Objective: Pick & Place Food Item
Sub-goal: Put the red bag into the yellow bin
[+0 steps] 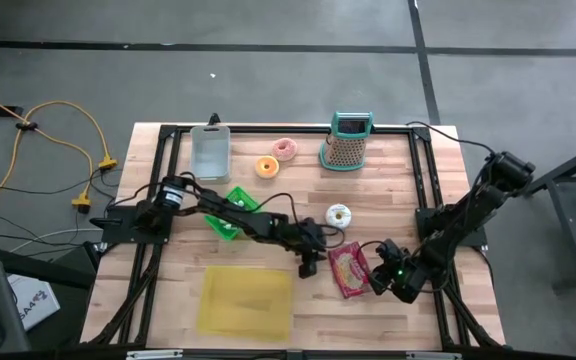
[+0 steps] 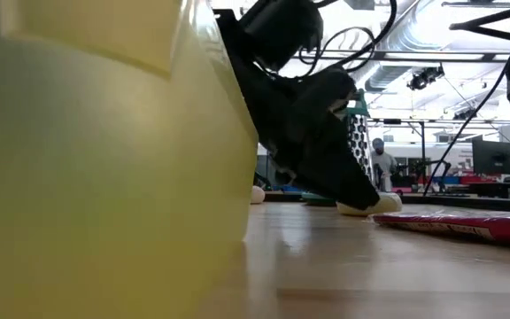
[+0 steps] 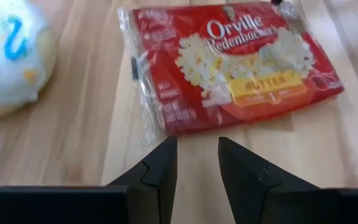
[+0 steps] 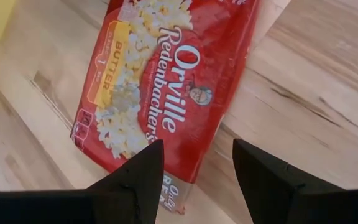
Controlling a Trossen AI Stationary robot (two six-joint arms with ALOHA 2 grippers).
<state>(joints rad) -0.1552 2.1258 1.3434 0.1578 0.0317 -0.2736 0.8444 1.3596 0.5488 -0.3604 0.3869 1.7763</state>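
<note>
Your left gripper (image 3: 197, 163) and right gripper (image 4: 197, 163), both spread and empty, flank the popcorn bag (image 1: 349, 270) lying flat on the worktop (image 1: 388, 190), so closing together could tear or crumple it.

A grey concrete floor (image 1: 268, 70) with dark seams surrounds the wooden table (image 1: 388, 315); a yellow cable (image 1: 63, 120) trails across it. Beyond, monitors (image 2: 490, 158) and exposed ceiling ducts (image 2: 432, 35).
</note>
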